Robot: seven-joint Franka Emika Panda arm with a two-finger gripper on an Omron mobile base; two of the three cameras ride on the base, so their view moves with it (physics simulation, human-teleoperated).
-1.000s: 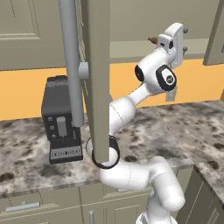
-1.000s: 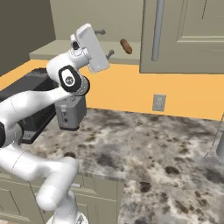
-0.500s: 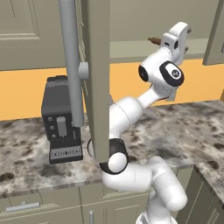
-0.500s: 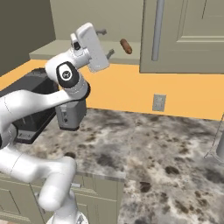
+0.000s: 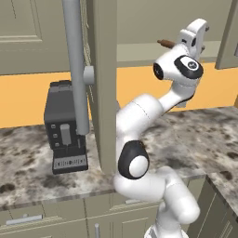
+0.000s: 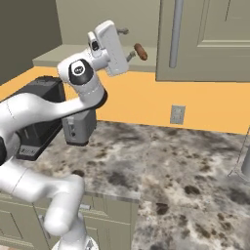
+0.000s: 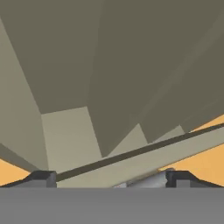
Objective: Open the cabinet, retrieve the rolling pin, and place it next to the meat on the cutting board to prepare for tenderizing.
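The cabinet (image 6: 210, 39) is open on its left side, and its swung-out door (image 5: 104, 83) with a long grey bar handle (image 5: 74, 69) stands close in the left base view. The brown end of the rolling pin (image 6: 140, 51) lies on the bottom shelf (image 6: 63, 56), seen again as the rolling pin (image 5: 165, 43) just left of the hand. My gripper (image 6: 128, 44) is raised to shelf height, open and empty, its fingers reaching toward that end of the pin. In the hand view the gripper (image 7: 109, 177) faces the dim cabinet interior over the shelf edge. The meat and the cutting board are out of view.
A black coffee machine (image 5: 65, 130) stands on the marbled counter (image 6: 185, 166) below the open cabinet, to the left of my arm. A wall outlet (image 6: 177, 114) sits on the orange backsplash. The right cabinet door's handle (image 6: 176, 34) hangs just right of the gripper.
The hand has edged up and closer to the shelf and the rolling pin's end as the arm stretched out. The jaws stayed open.
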